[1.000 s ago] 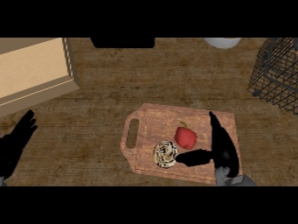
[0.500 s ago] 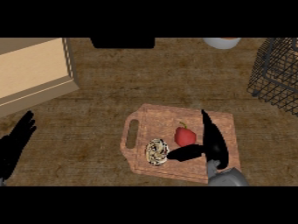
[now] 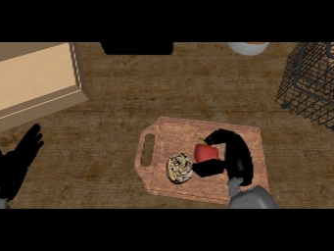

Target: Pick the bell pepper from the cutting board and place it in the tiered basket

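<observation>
Bell pepper [image 3: 205,152], red, sits near the middle of the wooden cutting board [image 3: 173,135]; that is the thing to be moved. Going from left to right: the left hand [image 3: 10,164] rests at the lower left edge, fingers straight and apart, holding nothing. A tan box [image 3: 25,83] lies above it. On the board, a pale round food item [image 3: 179,168] lies just left of the pepper. The right hand [image 3: 231,157] curls over the pepper, fingers arched round its far side and thumb beneath, apparently closing to grasp it. At the upper right stands the black wire tiered basket [image 3: 318,83], well apart from the board. Compared with half a second ago, the fingers were straighter beside the pepper; now they bend round it.
</observation>
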Controlling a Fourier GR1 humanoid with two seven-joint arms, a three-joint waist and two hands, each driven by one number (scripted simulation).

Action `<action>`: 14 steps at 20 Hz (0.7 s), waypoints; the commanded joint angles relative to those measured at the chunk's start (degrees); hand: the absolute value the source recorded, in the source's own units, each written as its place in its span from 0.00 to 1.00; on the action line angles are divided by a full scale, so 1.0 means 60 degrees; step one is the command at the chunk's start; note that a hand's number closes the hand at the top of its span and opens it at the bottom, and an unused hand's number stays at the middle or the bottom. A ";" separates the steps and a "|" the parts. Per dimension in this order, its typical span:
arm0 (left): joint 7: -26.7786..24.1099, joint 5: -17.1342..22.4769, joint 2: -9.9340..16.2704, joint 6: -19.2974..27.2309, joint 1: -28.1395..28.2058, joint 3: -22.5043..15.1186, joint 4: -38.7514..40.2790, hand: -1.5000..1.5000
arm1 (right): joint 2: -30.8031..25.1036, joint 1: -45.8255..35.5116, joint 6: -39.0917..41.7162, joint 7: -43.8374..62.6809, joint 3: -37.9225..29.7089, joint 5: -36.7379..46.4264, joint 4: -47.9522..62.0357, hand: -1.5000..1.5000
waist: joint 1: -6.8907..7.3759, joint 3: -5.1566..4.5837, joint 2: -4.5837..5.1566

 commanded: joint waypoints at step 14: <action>0.0115 -0.0238 0.0074 -0.0329 -0.0868 0.0098 0.0464 0.50 | 0.0153 -0.6187 0.1301 0.5047 0.0946 0.3231 0.3546 1.00 | 0.0432 0.0039 0.0167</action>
